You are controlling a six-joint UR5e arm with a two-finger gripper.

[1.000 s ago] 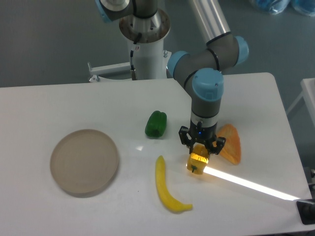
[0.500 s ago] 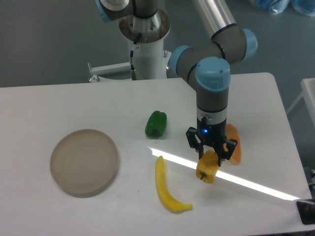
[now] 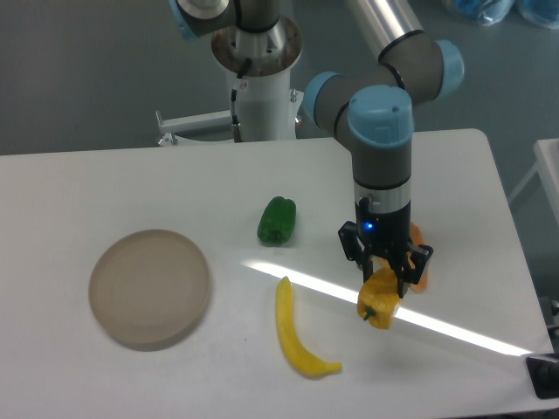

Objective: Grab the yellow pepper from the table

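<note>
The yellow pepper [image 3: 379, 302] hangs between the fingers of my gripper [image 3: 385, 278], which is shut on it. It appears lifted well above the white table [image 3: 131, 183], right of centre near the front. The pepper's upper part is hidden by the fingers.
A green pepper [image 3: 277, 220] lies left of the gripper. A long curved yellow banana-shaped thing [image 3: 294, 332] lies at the front centre. An orange wedge [image 3: 417, 258] sits partly hidden behind the gripper. A round beige plate [image 3: 150, 287] rests at the left. A bright light streak crosses the table front.
The gripper, shut on the yellow pepper, has moved right and toward the front, and the pepper has risen off the table. The orange wedge is now mostly covered by the arm.
</note>
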